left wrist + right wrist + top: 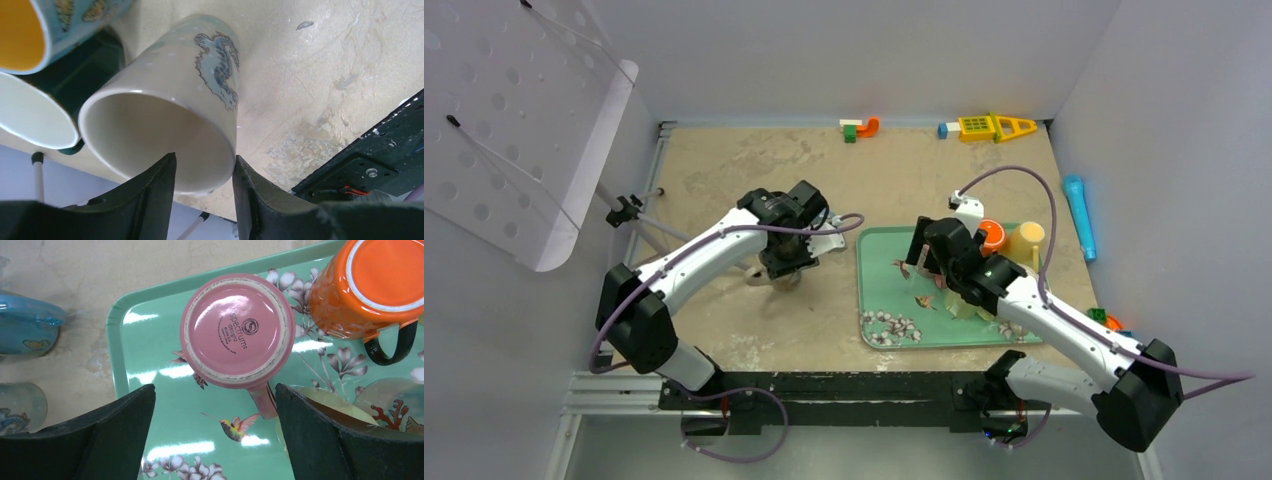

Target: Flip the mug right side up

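On the tabletop at left, the left tool straddles the rim of the tilted, mouth-up cream mug; it is not pinching. At right, the pink mug stands base-up on the tray, axis vertical, directly beneath the wide-open right tool.

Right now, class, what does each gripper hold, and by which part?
The left gripper is opening around the cream mug's rim, not pinching it. The right gripper is open over the pink mug, holding nothing.
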`<action>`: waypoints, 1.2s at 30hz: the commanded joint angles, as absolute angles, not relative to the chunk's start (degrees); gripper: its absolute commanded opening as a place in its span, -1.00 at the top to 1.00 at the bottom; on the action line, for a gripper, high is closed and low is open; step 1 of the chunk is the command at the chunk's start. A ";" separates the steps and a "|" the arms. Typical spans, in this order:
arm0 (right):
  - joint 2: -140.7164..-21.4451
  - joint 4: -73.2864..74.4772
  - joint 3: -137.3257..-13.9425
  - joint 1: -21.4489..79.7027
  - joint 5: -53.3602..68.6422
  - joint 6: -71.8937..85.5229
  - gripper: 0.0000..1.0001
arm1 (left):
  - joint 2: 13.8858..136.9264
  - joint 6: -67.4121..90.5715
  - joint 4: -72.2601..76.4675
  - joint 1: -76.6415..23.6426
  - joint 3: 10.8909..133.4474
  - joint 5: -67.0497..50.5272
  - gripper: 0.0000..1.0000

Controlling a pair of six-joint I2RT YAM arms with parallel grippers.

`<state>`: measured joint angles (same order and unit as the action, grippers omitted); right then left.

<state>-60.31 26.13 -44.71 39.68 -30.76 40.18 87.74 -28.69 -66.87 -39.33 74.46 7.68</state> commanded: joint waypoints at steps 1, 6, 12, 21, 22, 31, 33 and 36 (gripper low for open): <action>-62.27 24.52 -45.18 39.46 -34.09 41.95 -0.86 | 82.34 -29.00 -67.24 -39.11 79.43 6.69 -0.03; -68.96 21.58 -46.14 39.46 -33.91 39.57 -0.80 | 76.49 -28.87 -68.44 -39.03 79.69 3.14 -0.12; -74.67 15.33 -50.22 41.94 -26.79 35.50 -0.64 | 71.68 -28.65 -69.48 -39.02 79.27 0.82 -0.20; -82.27 17.78 -53.28 46.42 -33.71 37.33 -0.64 | 68.61 -28.58 -69.68 -38.95 79.28 -1.42 -0.22; -83.72 18.82 -53.19 46.40 -35.69 39.04 -0.64 | 68.46 -28.57 -69.63 -38.94 79.20 -2.01 -0.22; -89.00 27.03 -54.20 46.29 -48.18 59.99 -0.41 | 67.65 -28.97 -70.16 -38.96 79.30 -4.11 -0.22; -87.41 25.23 -52.40 46.20 -48.91 60.75 -0.32 | 66.86 -29.09 -70.11 -38.97 78.92 -4.30 -0.22; -87.13 21.53 -51.28 44.98 -47.43 57.87 -0.14 | 65.79 -29.18 -69.66 -38.96 78.50 -4.63 -0.22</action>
<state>-89.43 24.64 -52.49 46.26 -43.11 54.78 68.53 -28.60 -69.78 -39.22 77.78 -2.79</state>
